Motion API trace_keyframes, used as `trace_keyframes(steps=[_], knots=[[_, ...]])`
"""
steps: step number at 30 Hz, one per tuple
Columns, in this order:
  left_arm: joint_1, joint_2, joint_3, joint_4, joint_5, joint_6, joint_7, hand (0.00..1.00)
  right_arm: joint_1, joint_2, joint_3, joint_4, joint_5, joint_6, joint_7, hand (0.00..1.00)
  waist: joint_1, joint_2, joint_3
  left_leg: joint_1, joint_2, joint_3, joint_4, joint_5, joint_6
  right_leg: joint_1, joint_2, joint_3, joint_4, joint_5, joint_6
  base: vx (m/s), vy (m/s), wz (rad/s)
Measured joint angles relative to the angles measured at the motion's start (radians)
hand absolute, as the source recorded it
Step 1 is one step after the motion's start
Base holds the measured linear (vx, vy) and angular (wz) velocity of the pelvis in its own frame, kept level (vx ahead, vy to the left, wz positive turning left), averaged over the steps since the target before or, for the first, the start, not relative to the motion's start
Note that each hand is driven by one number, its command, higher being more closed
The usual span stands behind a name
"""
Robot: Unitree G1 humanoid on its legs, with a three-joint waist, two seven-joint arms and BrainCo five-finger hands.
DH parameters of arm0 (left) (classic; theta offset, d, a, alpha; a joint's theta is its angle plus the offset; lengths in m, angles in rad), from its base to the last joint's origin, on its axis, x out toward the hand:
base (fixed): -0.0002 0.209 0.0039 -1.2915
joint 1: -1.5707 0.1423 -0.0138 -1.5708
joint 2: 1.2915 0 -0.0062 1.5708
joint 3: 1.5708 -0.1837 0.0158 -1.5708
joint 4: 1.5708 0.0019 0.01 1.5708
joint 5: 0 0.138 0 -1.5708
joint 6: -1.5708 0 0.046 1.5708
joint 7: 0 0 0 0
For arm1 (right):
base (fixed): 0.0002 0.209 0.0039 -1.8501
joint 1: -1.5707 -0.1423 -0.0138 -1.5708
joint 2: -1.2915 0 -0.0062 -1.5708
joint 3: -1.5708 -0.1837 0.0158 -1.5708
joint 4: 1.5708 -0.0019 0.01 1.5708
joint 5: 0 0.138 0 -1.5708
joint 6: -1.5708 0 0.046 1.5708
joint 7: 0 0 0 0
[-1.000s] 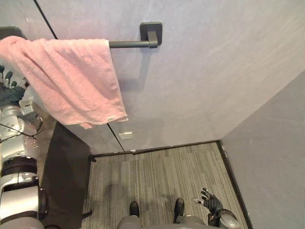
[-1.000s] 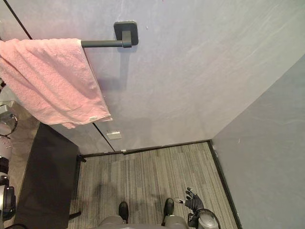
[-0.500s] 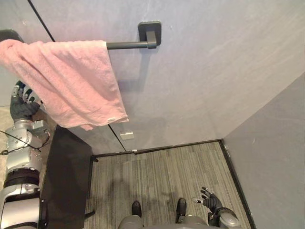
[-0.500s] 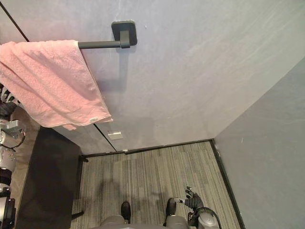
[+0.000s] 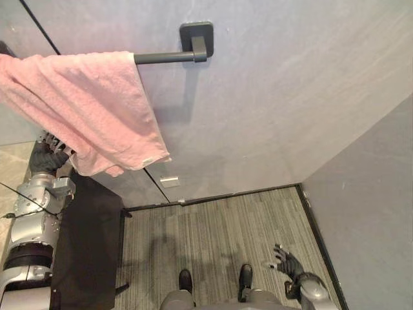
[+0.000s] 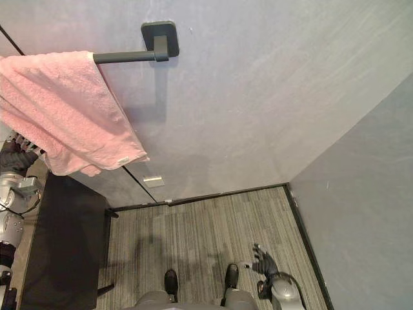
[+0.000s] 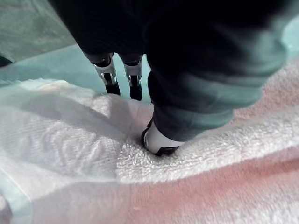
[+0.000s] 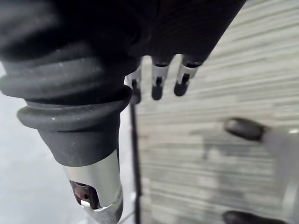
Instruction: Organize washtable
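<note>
Chiefly of interest is the pink towel (image 5: 90,110), draped over the dark towel bar (image 5: 164,57), whose square mount (image 5: 197,37) is fixed to the grey wall (image 5: 271,97). The cloth sits toward the robot's left end of the bar, with the stretch beside the mount bare. Its lower hem runs at a slant rather than level. The left hand (image 5: 48,157) is at the towel's lower left edge, partly behind the cloth. In the left wrist view it bears directly on the terry pile, yet whether it grips a fold or merely presses against it cannot be told. The right hand (image 5: 287,263) hangs low on the robot's right, well apart from the towel. It is released, fingers spread over the striped floor (image 5: 213,226), and holds nothing.

Hazards, as judged from this arrangement:
- **Sliding off:** the towel appears to stay on the bar by its own drape alone. A downward or sideways tug at one corner would probably load one side more than the other. The cloth could then slide off onto the dark panel (image 5: 90,239) below or onto the floor.
- **Uneven hem:** a lighter pull would likely worsen the slant of the hem instead of levelling it.
- **Snagging:** looped pile may catch on the hand, so that a withdrawal drags the towel along unintentionally.
- **No support:** with the right hand far away, nothing is placed to steady the opposite side.
</note>
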Motion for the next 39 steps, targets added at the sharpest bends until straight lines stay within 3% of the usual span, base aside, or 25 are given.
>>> trace_keyframes(steps=[4,8,16,24,31,39], knots=[[-0.005,-0.013,-0.002,-0.047,0.001,-0.001,0.007,1.0,-0.088,-0.05,0.116,-0.231,0.13,-0.006,0.014,0.0,-0.003,-0.001,-0.002,0.009,0.001,0.02,-0.007,0.0,0.0,-0.004,-0.002,0.024,-0.002,0.007,0.0,-0.02,-0.003,-0.18],[-0.03,-0.035,-0.041,-0.047,0.0,0.0,0.007,1.0,-0.251,-0.123,0.227,-0.313,0.257,-0.01,0.057,0.0,0.008,-0.002,-0.003,0.011,0.003,0.022,-0.002,0.0,0.0,-0.003,-0.001,0.03,-0.004,0.017,-0.004,-0.03,-0.008,-0.04],[-0.077,-0.092,-0.09,-0.052,-0.001,0.01,0.027,1.0,-0.662,-0.176,0.38,-0.248,0.455,0.006,0.021,0.0,0.053,-0.004,-0.011,-0.001,0.004,0.007,0.025,0.001,0.001,0.005,-0.002,0.03,-0.006,0.043,-0.014,-0.07,-0.012,0.03],[-0.078,-0.112,-0.091,-0.074,-0.002,0.02,0.028,1.0,-0.948,-0.173,0.384,0.033,0.485,0.014,-0.032,0.0,0.078,-0.005,-0.024,-0.01,0.004,-0.035,-0.003,0.036,0.0,0.005,0.0,0.0,-0.006,0.043,-0.014,-0.06,-0.023,0.15],[-0.113,-0.118,-0.128,-0.079,-0.012,0.02,0.028,1.0,-1.136,-0.113,0.381,0.215,0.508,0.032,-0.07,0.0,0.104,-0.004,-0.024,-0.02,0.009,-0.063,-0.015,0.058,-0.004,0.004,0.009,-0.024,-0.006,0.045,-0.017,-0.03,-0.014,0.1],[-0.221,-0.164,-0.168,-0.029,-0.023,0.021,0.031,1.0,-1.308,0.084,0.33,0.438,0.464,0.044,-0.108,0.0,0.116,-0.003,-0.023,-0.053,0.021,-0.097,-0.015,0.077,-0.018,-0.008,0.021,-0.058,-0.007,0.045,-0.022,-0.04,-0.007,0.15]])
